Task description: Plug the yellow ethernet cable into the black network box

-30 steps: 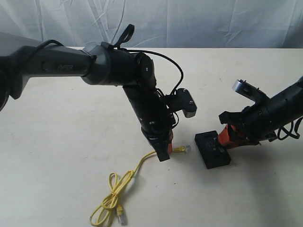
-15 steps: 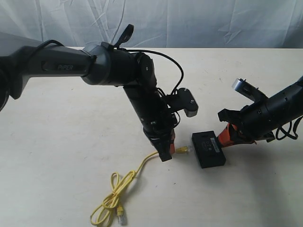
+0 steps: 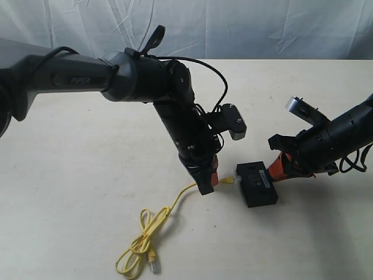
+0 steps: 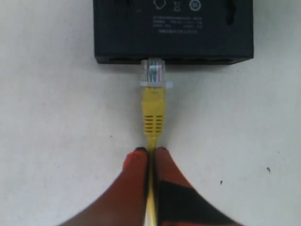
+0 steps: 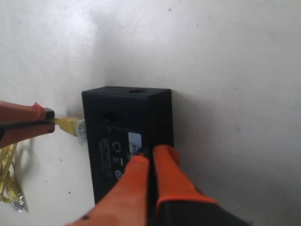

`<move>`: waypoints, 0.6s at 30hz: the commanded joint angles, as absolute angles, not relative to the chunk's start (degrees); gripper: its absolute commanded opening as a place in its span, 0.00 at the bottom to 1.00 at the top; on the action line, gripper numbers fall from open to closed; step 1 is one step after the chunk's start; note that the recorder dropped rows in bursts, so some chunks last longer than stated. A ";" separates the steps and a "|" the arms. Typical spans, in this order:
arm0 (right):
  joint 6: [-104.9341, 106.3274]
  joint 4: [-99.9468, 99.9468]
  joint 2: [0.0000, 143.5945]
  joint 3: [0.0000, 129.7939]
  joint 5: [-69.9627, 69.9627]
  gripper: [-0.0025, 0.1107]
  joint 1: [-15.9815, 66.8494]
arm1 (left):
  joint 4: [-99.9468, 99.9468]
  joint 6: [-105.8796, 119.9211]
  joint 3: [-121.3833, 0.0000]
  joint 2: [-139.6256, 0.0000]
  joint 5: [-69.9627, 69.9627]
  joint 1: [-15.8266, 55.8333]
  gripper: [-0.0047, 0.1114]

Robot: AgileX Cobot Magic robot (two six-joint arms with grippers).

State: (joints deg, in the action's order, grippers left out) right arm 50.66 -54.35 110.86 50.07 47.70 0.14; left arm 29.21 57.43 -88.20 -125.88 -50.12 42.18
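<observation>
The black network box (image 3: 257, 185) lies flat on the pale tabletop (image 3: 70, 192), right of the middle, between the two arms. The left arm (image 3: 76, 79) runs nearly level from the left edge and bends sharply at the elbow. Its forearm slants down and rightward to the left gripper (image 3: 207, 185), which points at the tabletop just beside the box. That gripper's orange fingers are pinched on the yellow ethernet cable (image 3: 172, 205) just behind the plug. The right arm (image 3: 338, 137) comes in low from the right edge, angled down toward the box. The right gripper (image 3: 274, 170) has its fingers pressed together, tips resting on the box's top by the white label (image 5: 135, 140). The cable trails from the left gripper into loose loops (image 3: 139, 251) low in the exterior view. Its clear plug (image 4: 154, 71) meets the box's side wall; how deep it sits cannot be told.
</observation>
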 commanded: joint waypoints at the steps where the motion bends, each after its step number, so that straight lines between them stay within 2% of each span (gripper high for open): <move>1: 50.98 -52.47 111.67 49.99 45.97 0.02 0.07 | 29.89 57.43 -88.58 -125.30 -48.78 42.39 0.04; 18: 50.98 -52.47 111.67 49.99 45.97 0.02 0.07 | 27.82 57.59 -88.32 -125.67 -50.31 42.39 0.04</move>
